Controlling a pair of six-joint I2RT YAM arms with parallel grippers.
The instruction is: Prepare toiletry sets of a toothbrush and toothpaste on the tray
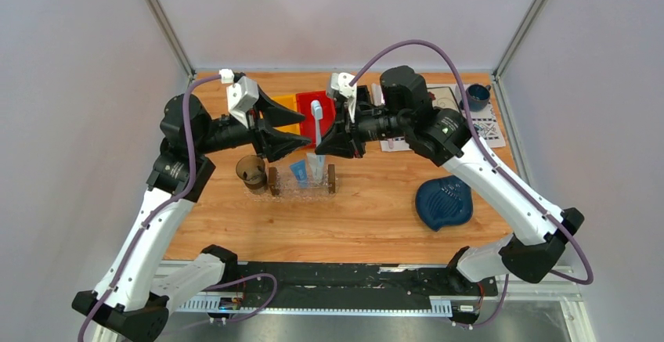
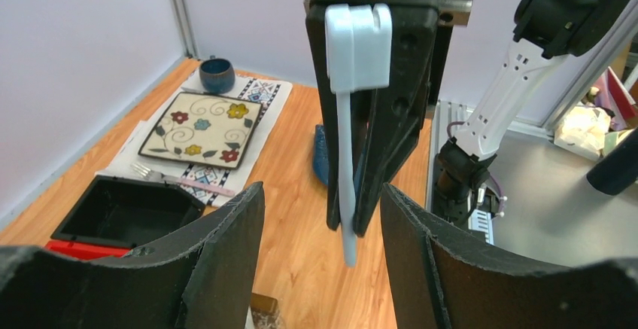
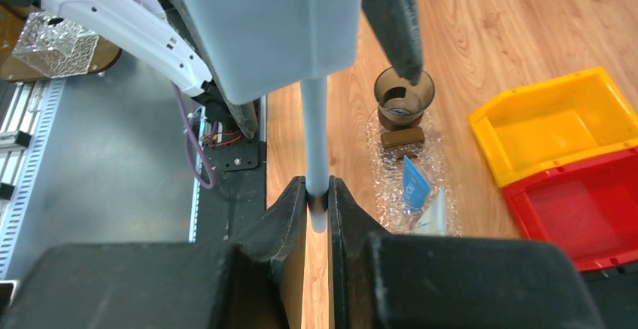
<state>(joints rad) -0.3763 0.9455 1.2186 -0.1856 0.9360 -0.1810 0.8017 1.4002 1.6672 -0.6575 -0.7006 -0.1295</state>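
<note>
Left of bench middle: brown cup [image 1: 251, 172], just beside the left end block of the tray [image 1: 283, 189]. Inside the tray, side by side: the toothpaste, blue tube [image 3: 412, 186] and white tube [image 3: 435, 216]. Paste half of the set judged done, brush half not yet. Above the tray's far side: left gripper [image 2: 322, 188] spread wide, pinching nothing, framing the brush handle in the wrist view, no contact seen. Probably lined up to take a handover or a regrasp at a better angle. Toothbrush [image 2: 359, 43] in the air between both arms, upright, head up, handle tip down, not on the tray. Right gripper [image 3: 318, 186] pressed together on the thin lower handle, pinching the toothbrush. Likely held vertical for an easy cross-grab on the free shaft. Risk judged: slim handle, easy to twist or slip if let go too early. At the bench far edge behind: yellow bin [image 3: 549, 122] and red bin [image 3: 579, 212], no use here. Right half of the bench: dark blue leaf dish [image 1: 444, 201] toward the near edge. Far right corner: floral plate [image 2: 205, 129], fork [image 2: 180, 181] and blue cup [image 2: 217, 75], all well apart from the tray, distractors only.
</note>
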